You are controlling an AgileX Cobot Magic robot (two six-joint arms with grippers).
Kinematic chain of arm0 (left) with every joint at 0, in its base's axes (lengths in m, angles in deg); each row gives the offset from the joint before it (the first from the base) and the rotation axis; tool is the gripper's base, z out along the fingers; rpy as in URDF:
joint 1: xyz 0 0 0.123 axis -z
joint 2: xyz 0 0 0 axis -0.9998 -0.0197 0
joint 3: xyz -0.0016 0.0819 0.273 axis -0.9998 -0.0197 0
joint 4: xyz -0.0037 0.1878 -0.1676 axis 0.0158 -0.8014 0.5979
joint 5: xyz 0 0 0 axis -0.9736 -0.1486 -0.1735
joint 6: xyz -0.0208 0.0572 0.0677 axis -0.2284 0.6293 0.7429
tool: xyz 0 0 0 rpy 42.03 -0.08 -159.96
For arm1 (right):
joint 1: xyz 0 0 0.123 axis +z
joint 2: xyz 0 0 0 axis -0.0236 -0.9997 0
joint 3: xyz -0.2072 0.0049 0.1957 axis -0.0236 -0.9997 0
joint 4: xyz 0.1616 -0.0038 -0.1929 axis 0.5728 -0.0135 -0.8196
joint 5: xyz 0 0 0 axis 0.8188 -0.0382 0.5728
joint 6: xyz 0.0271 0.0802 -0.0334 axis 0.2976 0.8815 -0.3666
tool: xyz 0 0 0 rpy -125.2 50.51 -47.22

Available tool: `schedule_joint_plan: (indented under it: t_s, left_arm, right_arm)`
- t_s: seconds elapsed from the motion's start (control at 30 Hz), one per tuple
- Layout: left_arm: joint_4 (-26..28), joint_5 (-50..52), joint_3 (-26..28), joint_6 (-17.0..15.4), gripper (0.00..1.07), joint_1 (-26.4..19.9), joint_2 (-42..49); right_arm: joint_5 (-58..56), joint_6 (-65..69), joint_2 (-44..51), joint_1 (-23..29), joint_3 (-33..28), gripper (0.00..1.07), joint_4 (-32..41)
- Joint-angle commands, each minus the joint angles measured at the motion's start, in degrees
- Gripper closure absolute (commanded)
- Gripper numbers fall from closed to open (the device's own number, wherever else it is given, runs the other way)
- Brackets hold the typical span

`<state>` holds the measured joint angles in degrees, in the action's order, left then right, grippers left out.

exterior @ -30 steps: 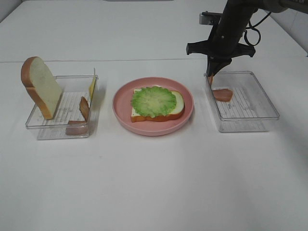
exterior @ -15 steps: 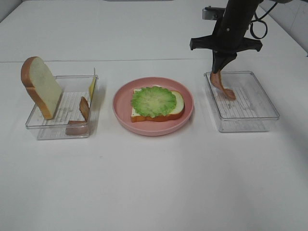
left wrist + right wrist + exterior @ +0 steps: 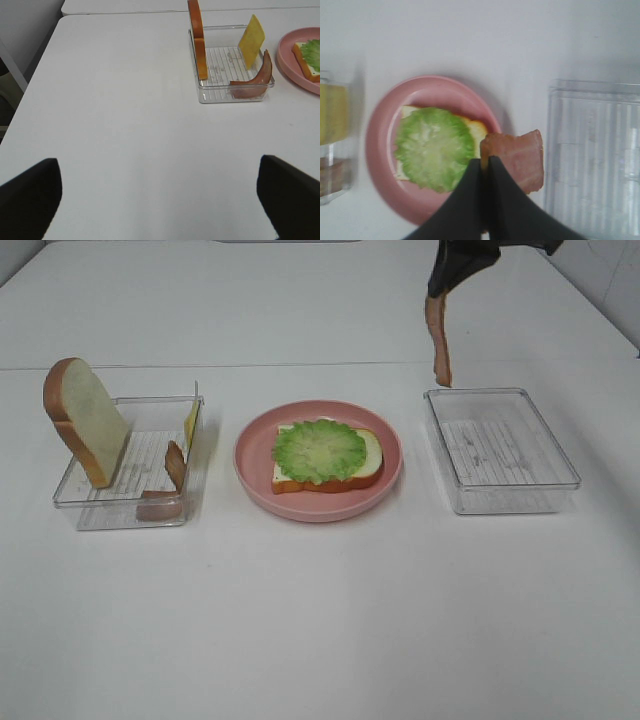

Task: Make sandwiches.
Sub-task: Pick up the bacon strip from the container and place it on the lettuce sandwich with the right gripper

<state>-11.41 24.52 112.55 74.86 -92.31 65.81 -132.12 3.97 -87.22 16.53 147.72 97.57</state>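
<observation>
Right gripper (image 3: pixel 438 288) (image 3: pixel 485 167): fingers pressed together, pinching the top end of a bacon strip (image 3: pixel 438 340) (image 3: pixel 515 160). Strip hangs straight down from the fingertips, free of everything, its lower end in the air over the far left corner of the right tray (image 3: pixel 500 502) (image 3: pixel 600 150).

Against half a second ago: the strip's lower end then curled onto the tray floor, and now it is lifted clear and hangs straight. The gripper has risen until only its tips show at the top of the high view. Nothing else on the bench (image 3: pixel 320 620) has shifted.

Open sandwich (image 3: pixel 325 455) (image 3: pixel 434 149) lies flat mid-bench on a round pink plate (image 3: pixel 250 455) (image 3: pixel 375 150): white bread with an orange-brown crust, topped by a ruffled green lettuce round. It sits to the left of the hanging strip, well apart from it.

Right tray, toward the right edge of the bench: clear, rectangular, ribbed floor.

Left tray (image 3: pixel 125 510) (image 3: pixel 235 95), toward the left edge, same clear plastic. It holds:
- bread slice (image 3: pixel 88 420) (image 3: pixel 196 35), standing on edge and tilted against the tray's left wall
- thin yellow cheese slice (image 3: pixel 190 422) (image 3: pixel 251 41), upright against the right wall
- curved reddish-brown bacon piece (image 3: pixel 175 465) (image 3: pixel 255 82), at the near right corner

Left gripper (image 3: pixel 157 165): fingers spread wide, holding nothing, over bare bench short of the left tray
</observation>
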Motion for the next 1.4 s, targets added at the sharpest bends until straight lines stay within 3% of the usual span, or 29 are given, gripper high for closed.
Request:
schedule_joint_plan:
  t_s: [0.03, 0.4, 0.83, 1.4]
  left_arm:
    - [0.00, 0.23, -0.17, -0.46, 0.09, 0.11, 0.86]
    - [0.00, 0.23, -0.17, -0.46, 0.09, 0.11, 0.86]
    - [0.00, 0.23, -0.17, -0.46, 0.09, 0.11, 0.86]
    - [0.00, 0.23, -0.17, -0.46, 0.09, 0.11, 0.86]
  right_arm:
    - [0.69, -0.74, 0.69, 4.30, 0.23, 1.07, 4.93]
    - [9.74, -0.80, -3.38, 14.78, 0.23, 1.07, 8.02]
    - [14.61, -0.63, -10.60, 17.48, 0.23, 1.07, 10.20]
    - [9.22, 1.83, -12.38, 17.19, 0.23, 1.07, -9.00]
